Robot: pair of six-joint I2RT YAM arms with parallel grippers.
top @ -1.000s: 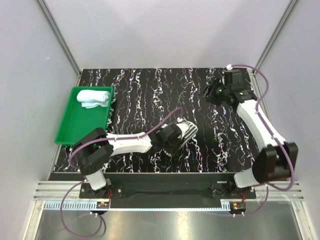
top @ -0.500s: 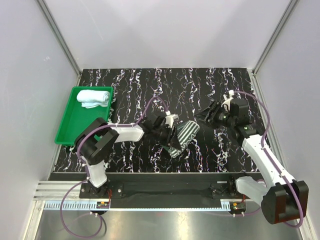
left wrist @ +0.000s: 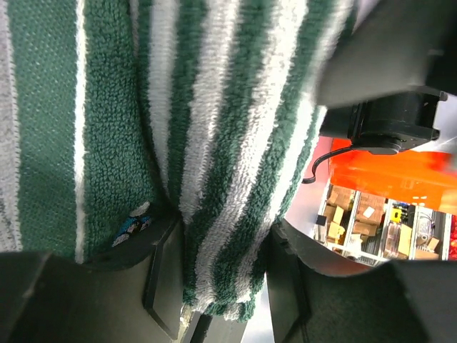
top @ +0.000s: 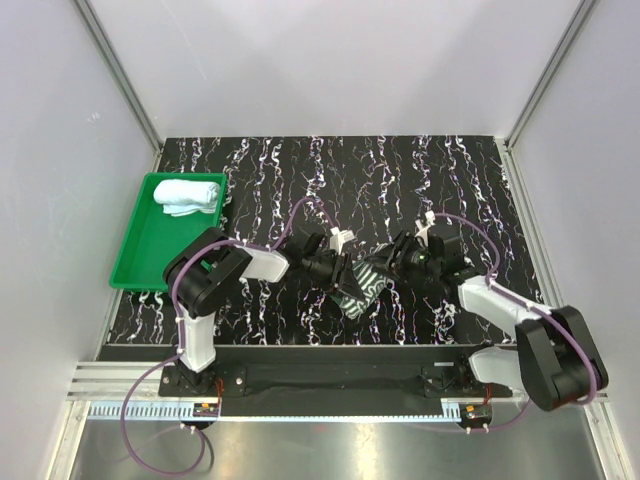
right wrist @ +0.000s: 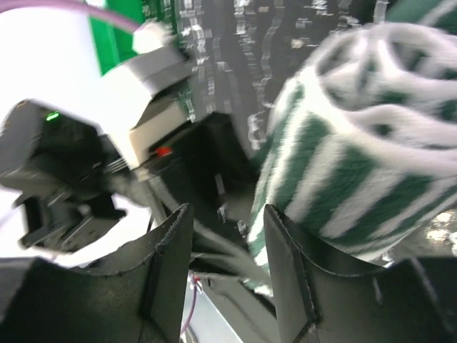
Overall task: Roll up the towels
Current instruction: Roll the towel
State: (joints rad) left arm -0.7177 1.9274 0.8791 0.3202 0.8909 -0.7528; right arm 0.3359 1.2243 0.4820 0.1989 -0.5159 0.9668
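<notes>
Now your right pincer (right wrist: 221, 271) has swung in, jaws apart, just beside the striped towel (top: 363, 287) that your left pincer (left wrist: 225, 286) clamps above the desk (top: 300, 170); two-handed rolling looks ready to start.

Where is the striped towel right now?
The striped towel is front-centre in the top view, pinched in the left gripper, with the right gripper close beside it.

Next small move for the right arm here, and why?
Probably nudge the right pincer sideways until the dark-green-and-white striped terry towel sits between its open jaws, then close. The left pincer clamps one part of the cloth, while the bunched end lies just beside the right pincer, ungripped.
</notes>
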